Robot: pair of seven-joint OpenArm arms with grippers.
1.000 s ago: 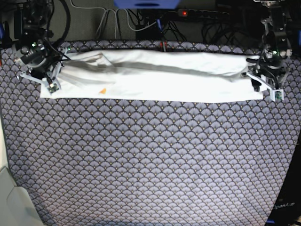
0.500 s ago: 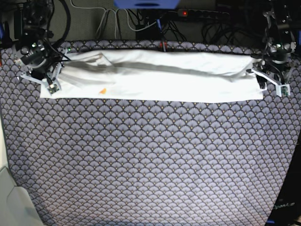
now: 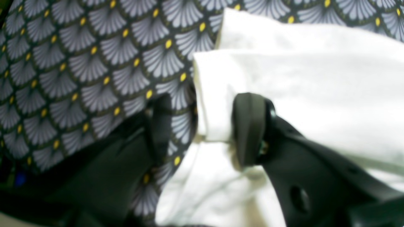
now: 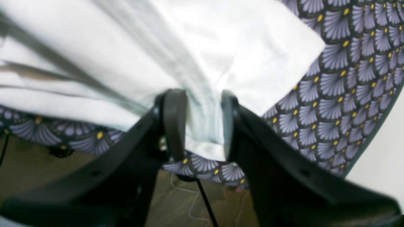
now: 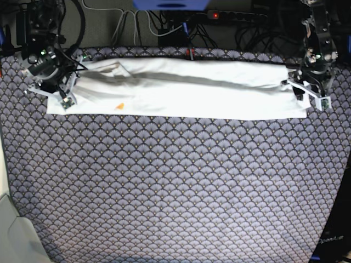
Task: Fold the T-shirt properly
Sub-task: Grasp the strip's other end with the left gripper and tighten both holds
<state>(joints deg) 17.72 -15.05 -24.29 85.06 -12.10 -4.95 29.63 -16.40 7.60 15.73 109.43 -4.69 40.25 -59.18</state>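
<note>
The T-shirt lies in a long band along the far edge of the patterned table, loads of bare cloth nearer us. Right gripper is part open over its end; left gripper sits spread at the other hem.

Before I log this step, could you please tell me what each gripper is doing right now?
Left gripper: open, straddling an edge of the T-shirt.
Right gripper: part open over a bunched fold of the T-shirt.
</note>
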